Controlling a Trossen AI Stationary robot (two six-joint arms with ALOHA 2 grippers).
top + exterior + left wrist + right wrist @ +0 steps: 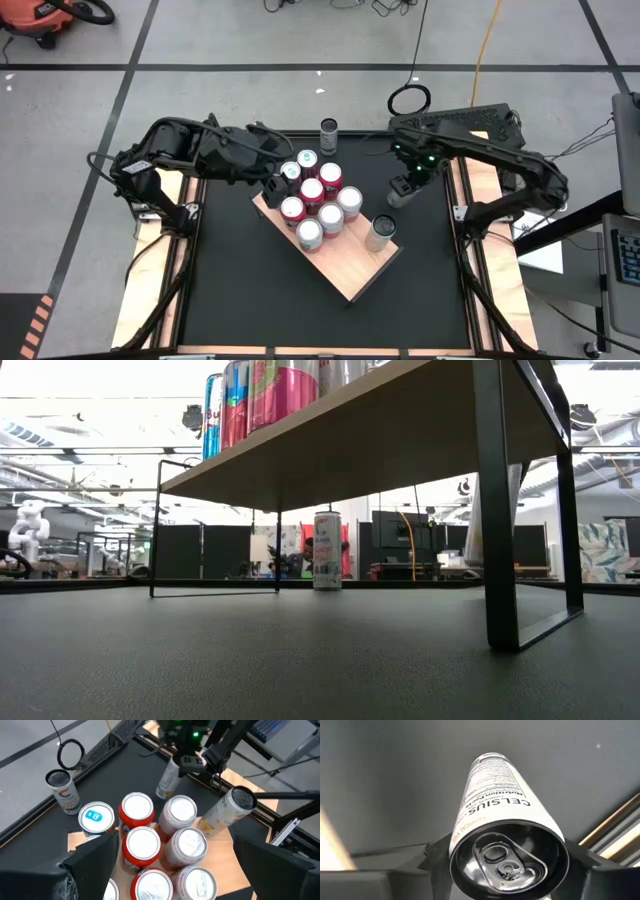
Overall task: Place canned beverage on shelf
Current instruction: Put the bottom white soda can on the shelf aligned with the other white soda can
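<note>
The black table (250, 300) carries the shelf (355, 275), a pale wooden slab set at an angle, with a cluster of cans (318, 195) standing on its far half and one grey can (380, 232) apart. The left gripper (283, 180) hovers wide open over the cluster. The right gripper (400, 190), beside the shelf, straddles a white Celsius can (495, 820); whether it grips cannot be told. Another can (329, 133) stands at the table's far edge.
</note>
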